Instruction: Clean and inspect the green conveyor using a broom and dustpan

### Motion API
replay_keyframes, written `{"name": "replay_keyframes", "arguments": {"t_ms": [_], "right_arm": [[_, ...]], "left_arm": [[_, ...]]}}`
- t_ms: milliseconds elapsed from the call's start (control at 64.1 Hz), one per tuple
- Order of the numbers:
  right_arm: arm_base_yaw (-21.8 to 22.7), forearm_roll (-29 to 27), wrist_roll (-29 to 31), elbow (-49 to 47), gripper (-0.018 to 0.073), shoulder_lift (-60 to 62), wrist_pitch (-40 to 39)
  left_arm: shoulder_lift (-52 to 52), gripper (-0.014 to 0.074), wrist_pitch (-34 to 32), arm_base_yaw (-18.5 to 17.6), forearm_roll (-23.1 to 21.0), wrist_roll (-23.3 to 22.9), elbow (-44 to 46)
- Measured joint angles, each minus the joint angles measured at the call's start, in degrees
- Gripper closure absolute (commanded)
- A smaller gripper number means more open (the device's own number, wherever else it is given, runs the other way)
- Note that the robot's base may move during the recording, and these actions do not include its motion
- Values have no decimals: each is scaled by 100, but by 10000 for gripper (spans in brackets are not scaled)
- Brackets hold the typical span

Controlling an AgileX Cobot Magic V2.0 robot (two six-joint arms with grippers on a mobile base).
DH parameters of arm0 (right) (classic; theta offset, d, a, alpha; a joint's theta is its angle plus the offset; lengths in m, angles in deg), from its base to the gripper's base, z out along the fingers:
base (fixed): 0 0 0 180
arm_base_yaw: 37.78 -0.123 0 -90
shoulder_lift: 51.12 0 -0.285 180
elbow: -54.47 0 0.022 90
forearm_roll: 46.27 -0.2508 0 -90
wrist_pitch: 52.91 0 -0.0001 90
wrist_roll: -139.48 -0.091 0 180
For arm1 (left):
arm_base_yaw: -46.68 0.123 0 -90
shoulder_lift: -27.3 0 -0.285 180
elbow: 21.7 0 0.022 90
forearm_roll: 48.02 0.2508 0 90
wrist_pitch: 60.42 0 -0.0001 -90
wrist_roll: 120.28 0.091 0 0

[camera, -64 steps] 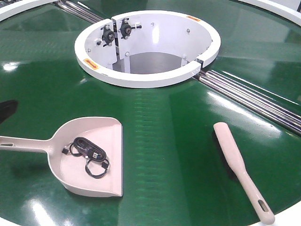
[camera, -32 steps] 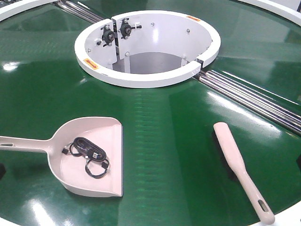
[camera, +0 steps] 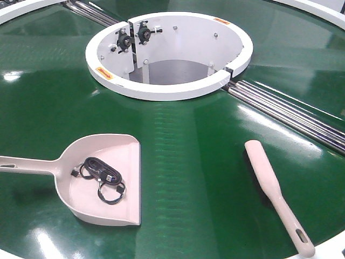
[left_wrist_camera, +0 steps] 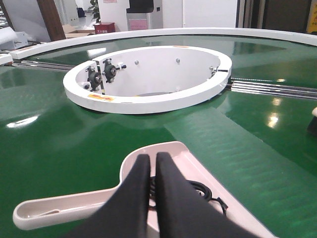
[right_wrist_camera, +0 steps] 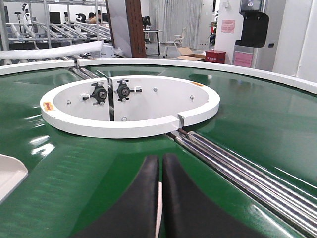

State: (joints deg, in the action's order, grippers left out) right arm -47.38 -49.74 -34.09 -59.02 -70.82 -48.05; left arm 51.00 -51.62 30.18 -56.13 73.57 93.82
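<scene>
Both grippers, left [left_wrist_camera: 152, 166] and right [right_wrist_camera: 160, 166], pinched closed, empty; pale pink broom [camera: 272, 190] lying right, dustpan [camera: 102, 181] left cradling black cable [camera: 101, 178].

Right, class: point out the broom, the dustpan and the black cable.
broom [camera: 264, 170]: front view, its flat back.
dustpan [camera: 123, 153]: front view, bare floor of the scoop.
black cable [camera: 102, 175]: front view, its coil.

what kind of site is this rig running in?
Probably a factory or logistics test floor. A large green conveyor rings a white hub, with metal rollers in its seams. The right wrist view also shows shelving racks and cardboard boxes behind.
</scene>
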Motion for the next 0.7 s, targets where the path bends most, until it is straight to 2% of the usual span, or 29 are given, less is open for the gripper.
{"name": "replay_keyframes", "arguments": {"t_ms": [702], "right_arm": [[0,0,0,0,568,0,30]], "left_arm": [[0,603,-156,0,0,0,0]]}}
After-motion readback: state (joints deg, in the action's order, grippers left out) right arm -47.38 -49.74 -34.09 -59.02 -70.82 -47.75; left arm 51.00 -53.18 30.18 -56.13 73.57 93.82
